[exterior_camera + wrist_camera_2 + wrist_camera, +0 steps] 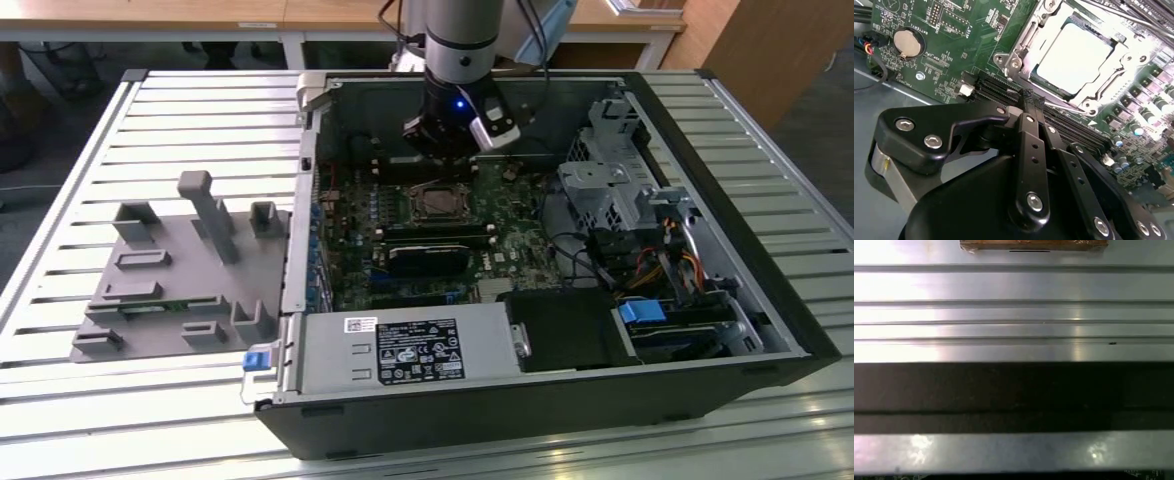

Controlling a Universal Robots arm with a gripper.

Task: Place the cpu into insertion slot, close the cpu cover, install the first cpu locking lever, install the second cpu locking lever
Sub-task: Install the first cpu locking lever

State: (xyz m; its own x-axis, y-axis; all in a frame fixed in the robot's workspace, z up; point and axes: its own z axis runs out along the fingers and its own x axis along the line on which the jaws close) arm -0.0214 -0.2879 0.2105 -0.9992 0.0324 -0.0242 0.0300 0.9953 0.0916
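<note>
The bench (174, 120) is made of long metal slats, silver and shiny, and the first wrist view shows the same slats (1014, 315) from close. Behind the bench, at the far side of the room, stand wooden desks (160, 15). On the slats at the exterior view's left lies a grey plastic fixture (180, 275) with several upright posts.

The large container is an open black computer case (534, 270), lying on its side on the bench. Inside it is a green motherboard (427, 240), a power supply box (407, 350) with a label near the front edge, a metal drive cage (607, 190) and coloured cables (667, 265) at the exterior view's right.

In the middle of the board sits the insertion slot (1074, 60). The cpu (1074, 57) lies flat inside it, its bright metal top visible, and the cpu cover (1019, 55) frames it closely around the edges.

The tool (1029, 97) hangs over the board just beside the slot, above the long black memory slots (1004, 92). Its two black fingers (1026, 107) are pressed together, with nothing between them.
</note>
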